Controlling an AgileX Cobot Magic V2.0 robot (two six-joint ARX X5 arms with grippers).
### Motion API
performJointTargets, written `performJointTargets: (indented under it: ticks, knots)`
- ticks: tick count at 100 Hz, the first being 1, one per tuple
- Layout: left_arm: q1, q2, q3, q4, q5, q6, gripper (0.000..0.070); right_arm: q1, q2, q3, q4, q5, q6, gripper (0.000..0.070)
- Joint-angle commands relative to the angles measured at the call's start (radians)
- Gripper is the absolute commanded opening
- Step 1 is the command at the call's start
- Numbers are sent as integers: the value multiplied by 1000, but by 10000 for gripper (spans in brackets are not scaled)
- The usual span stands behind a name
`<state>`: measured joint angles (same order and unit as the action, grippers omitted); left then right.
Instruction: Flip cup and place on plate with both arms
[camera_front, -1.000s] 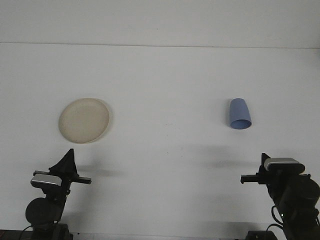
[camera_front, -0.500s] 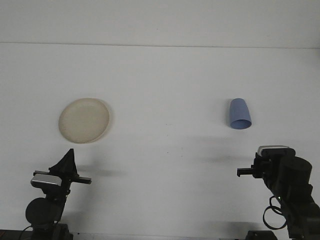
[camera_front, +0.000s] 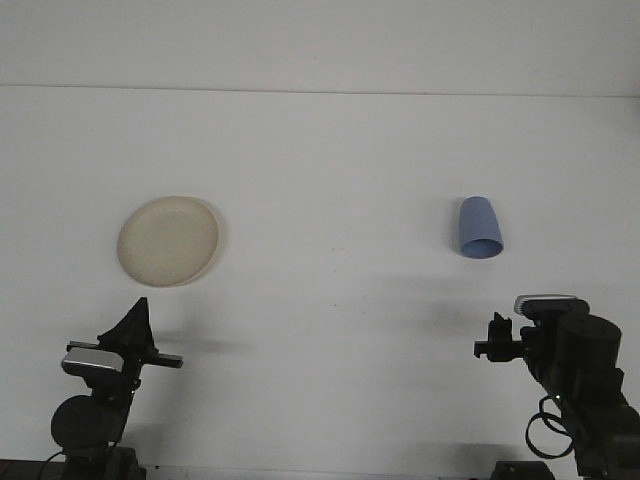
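Opening stage of a cup-flipping job, nothing yet gripped. Blue cup (camera_front: 479, 228) on its side on the right half of the white table (camera_front: 330, 150), well apart from the cream plate (camera_front: 168, 240) on the left half. Right gripper (camera_front: 487, 347) low at the near right edge, short of the cup and slightly to its right; jaw state impossible to tell from the front view. Left gripper (camera_front: 172, 361) low at the near left edge, just short of the plate, fingers likewise unreadable.

Best approach, as a judgement: reach in from the near side, close on the tapered wall around mid-length, lift clear before turning, and keep the rim free for a handover toward the plate side.

Cup: smooth, matte, plastic-looking, narrower at the closed end than at the rim, light enough to roll or skid at a glancing touch. Plate: round, shallow, dull-finished, raised lip. Table: plain, flat, untextured.
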<state>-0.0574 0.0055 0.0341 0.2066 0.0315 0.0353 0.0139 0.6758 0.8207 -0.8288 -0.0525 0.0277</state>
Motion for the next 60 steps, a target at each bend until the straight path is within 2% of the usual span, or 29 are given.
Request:
performJointTargets:
  ticks: [1, 30, 60]
  knots:
    - [-2, -1, -20, 11, 2, -2, 11, 0, 4, 17, 10, 1, 11, 411]
    - [-2, -1, -20, 11, 2, -2, 11, -1, 25, 17, 121, 1, 32, 411]
    - [-2, -1, -20, 11, 2, -2, 11, -9, 110, -24, 318, 4, -2, 411]
